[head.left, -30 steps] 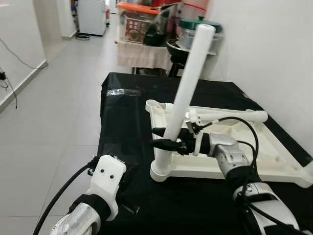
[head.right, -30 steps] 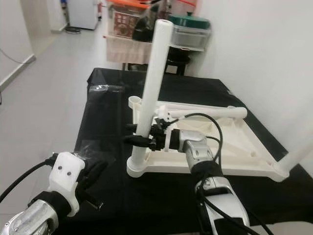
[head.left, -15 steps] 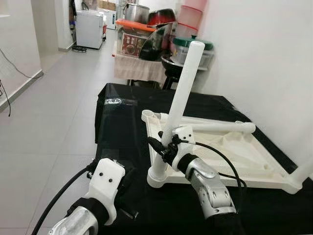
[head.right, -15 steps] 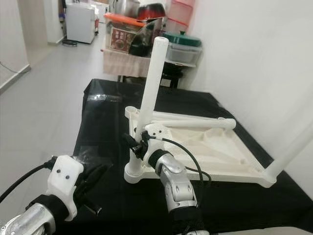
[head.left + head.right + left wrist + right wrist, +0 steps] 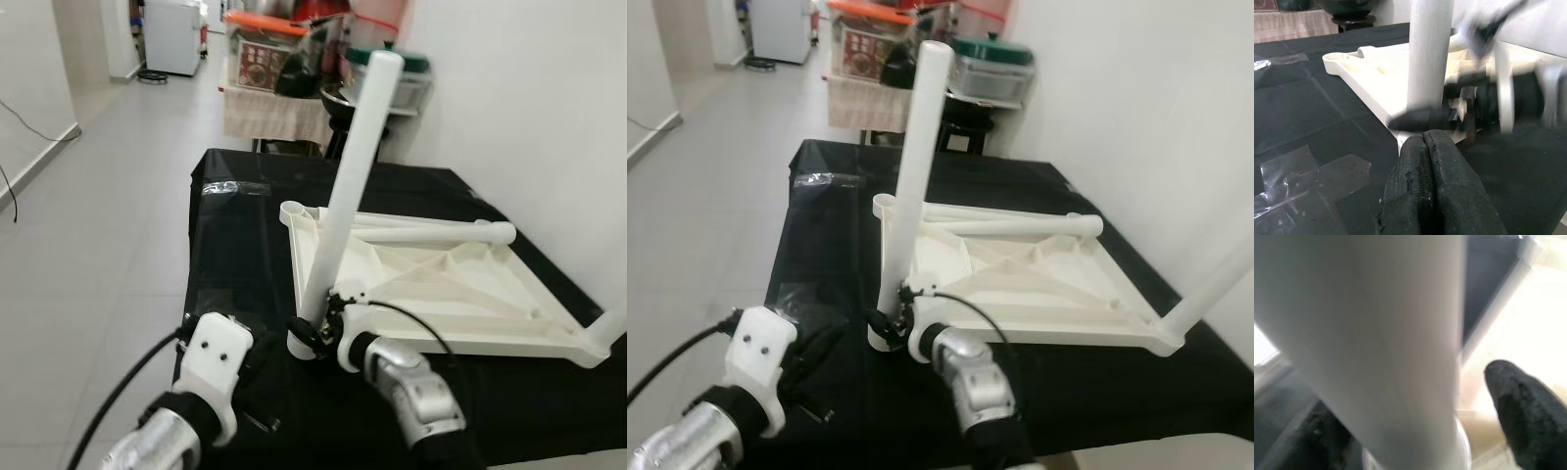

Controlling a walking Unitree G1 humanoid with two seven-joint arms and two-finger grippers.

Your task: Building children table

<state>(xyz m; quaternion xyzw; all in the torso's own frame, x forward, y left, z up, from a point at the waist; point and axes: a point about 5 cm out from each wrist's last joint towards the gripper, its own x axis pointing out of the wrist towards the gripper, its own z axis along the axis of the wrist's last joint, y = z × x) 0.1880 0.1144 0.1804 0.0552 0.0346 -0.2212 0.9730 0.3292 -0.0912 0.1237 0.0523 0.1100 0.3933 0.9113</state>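
A white children's table top lies upside down on a black-covered table. One white leg stands tilted in the near-left corner socket. A second leg lies across the far edge, and a third rises from the right corner. My right gripper is low at the standing leg's base, open, with a finger on either side of the leg and a gap beside it. My left gripper is shut and empty, just above the cloth to the left of that socket.
A strip of clear tape is stuck on the black cloth at the far left. A rack of pots and containers stands behind the table. A white wall runs along the right. Tiled floor lies to the left.
My right gripper has slid down the standing leg from a little above the socket to its base. The head camera has shifted. The left gripper has hardly moved.
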